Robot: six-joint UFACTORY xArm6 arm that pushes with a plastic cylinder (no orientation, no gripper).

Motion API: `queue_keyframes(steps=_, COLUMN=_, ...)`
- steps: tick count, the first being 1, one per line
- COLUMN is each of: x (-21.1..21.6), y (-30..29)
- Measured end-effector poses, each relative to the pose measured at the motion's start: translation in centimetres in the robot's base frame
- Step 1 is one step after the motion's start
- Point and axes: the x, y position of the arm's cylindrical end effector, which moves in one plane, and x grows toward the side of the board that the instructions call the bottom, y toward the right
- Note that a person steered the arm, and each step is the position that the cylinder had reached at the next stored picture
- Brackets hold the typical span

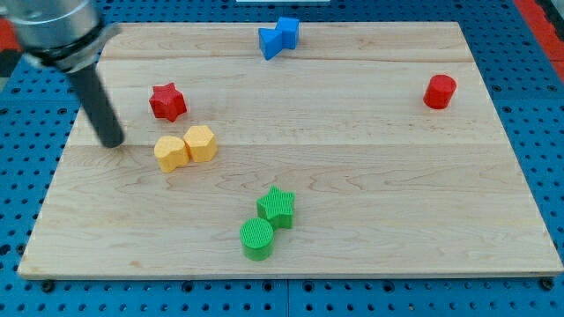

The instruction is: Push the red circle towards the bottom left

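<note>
The red circle (439, 92) is a short red cylinder at the view's right, near the board's top right. My tip (113, 143) rests on the board at the view's left, far from the red circle. The tip sits just left of the two yellow blocks (185, 148) and below-left of the red star (166, 102). It touches no block.
Two blue blocks (279, 37) touch each other at the view's top centre. A green star (277, 207) and a green circle (257, 239) touch near the bottom centre. The wooden board (370, 194) lies on a blue perforated table (538, 132).
</note>
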Motion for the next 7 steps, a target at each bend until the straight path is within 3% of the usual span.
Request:
queue_keyframes(steps=1, x=3.2, y=6.3)
queue_keyframes(steps=2, x=0.8, y=14.2)
queue_keyframes(steps=4, x=-6.1, y=22.0)
queue_keyframes(steps=6, x=-13.0, y=37.0)
queue_keyframes(steps=7, x=-14.8, y=38.9)
